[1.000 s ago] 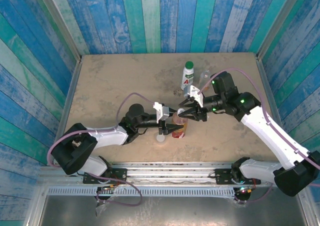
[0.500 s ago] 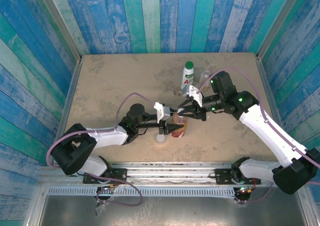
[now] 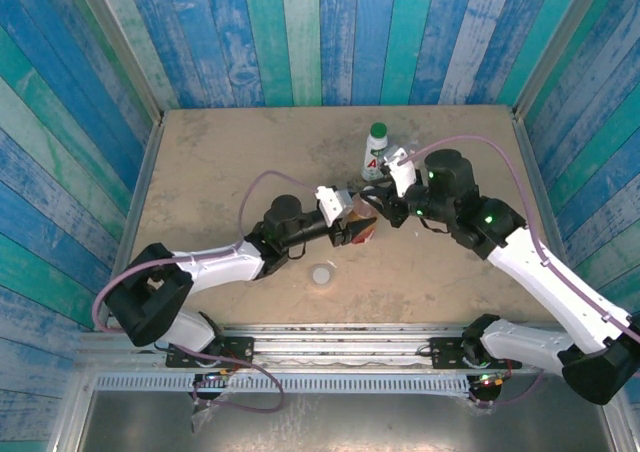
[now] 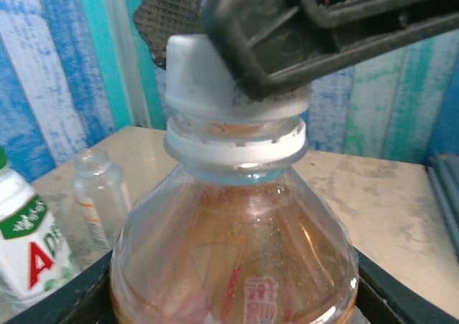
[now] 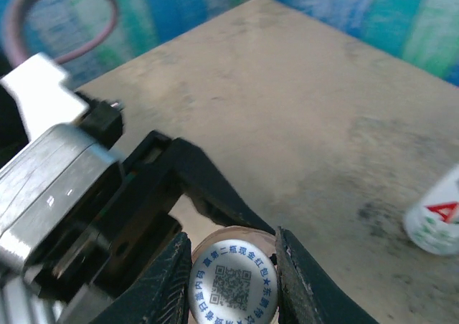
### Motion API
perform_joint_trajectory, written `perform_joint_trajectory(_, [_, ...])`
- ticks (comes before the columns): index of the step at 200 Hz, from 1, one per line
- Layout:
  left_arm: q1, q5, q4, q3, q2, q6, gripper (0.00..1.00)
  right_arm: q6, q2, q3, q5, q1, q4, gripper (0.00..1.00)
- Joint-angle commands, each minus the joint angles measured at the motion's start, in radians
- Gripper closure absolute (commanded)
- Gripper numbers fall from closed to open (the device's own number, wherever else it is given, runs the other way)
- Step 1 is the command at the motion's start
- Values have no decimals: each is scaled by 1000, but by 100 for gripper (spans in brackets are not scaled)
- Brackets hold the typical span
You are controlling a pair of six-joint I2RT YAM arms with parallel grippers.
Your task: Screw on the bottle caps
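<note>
While left pincer [image 3: 350, 230] holds amber bottle [image 4: 237, 252] — right pincer [image 5: 234, 270] pinches cap [image 4: 208, 80].

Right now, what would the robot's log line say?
left claw: shut on amber bottle | right claw: shut on pale cap | pale cap: sitting on amber bottle's neck

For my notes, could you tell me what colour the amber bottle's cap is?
The cap is pale grey, clearest in the left wrist view.

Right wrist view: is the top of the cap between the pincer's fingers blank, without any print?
No, the cap carries a printed square code in the middle, with a ring of blue writing around it.
</note>
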State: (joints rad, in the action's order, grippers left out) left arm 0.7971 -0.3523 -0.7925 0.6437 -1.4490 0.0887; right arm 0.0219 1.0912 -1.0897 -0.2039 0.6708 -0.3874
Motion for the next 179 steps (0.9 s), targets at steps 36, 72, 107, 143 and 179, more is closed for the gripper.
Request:
perform_joint_trajectory(36, [21,348,-73,114,-56,34,40,511,46,36,571,209,-127,90])
perform_joint_trajectory(72, [23,338,-50,110,-49,29,40,423,85,-9,571,237,-143,69])
perform_joint_trajectory(107, [21,245,-15,43,-15,16,40,133,-4,6,446,211,-7,37])
perform_joint_trajectory(143, [17,107,-8,-51,64,-5,42,-18,-119,68,95,93,74,36])
perform_joint_trajectory(179, [4,-149,27,-82,139,-13,42,-130,-151,45,-256,-48,39,38])
